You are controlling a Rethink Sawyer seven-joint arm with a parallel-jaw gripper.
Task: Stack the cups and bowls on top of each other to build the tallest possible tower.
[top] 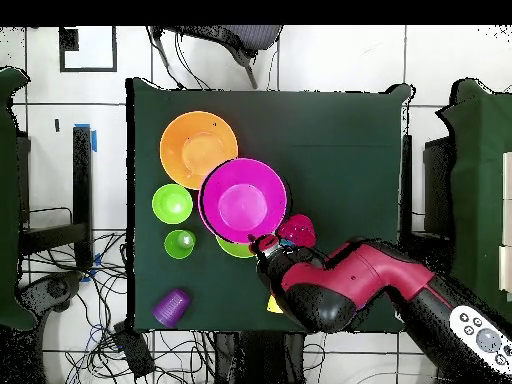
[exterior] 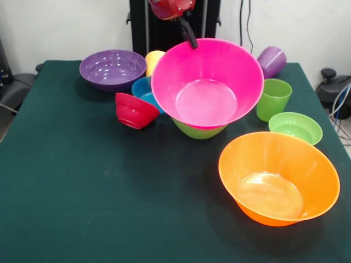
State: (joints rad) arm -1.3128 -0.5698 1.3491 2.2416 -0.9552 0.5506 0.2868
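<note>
Pink large bowl [exterior: 207, 82] hangs tilted above the medium green bowl [exterior: 198, 130] mid-table, gripper [exterior: 189, 36] pinching its far rim w/ fingers closed. Risk: on release it may slide off (base is smaller), knocking the red bowl [exterior: 134, 110] or green cup [exterior: 273, 98].

Large bowl [exterior: 207, 82] tilted above medium bowl [exterior: 198, 130], seemingly claw-held [exterior: 192, 43].

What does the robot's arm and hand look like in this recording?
The arm is glossy red with rounded, bulky joints and black sections between them. Farther back sits a light grey oval panel with small round buttons. In the front view only a rounded red end shows at the top edge, with a thin black hand hanging below it. No markings or cables on the arm can be read.
</note>
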